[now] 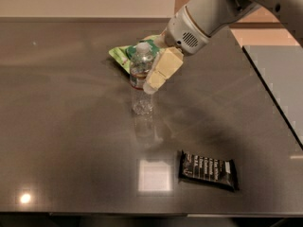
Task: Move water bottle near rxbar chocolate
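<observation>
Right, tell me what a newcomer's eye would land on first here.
The white arm reaching in from the top right, its cream gripper at the upper half of the upright water bottle on the dark table. Then the black rxbar chocolate lying flat near the front edge, apart from the bottle, and the green snack pouch just behind the bottle.
</observation>
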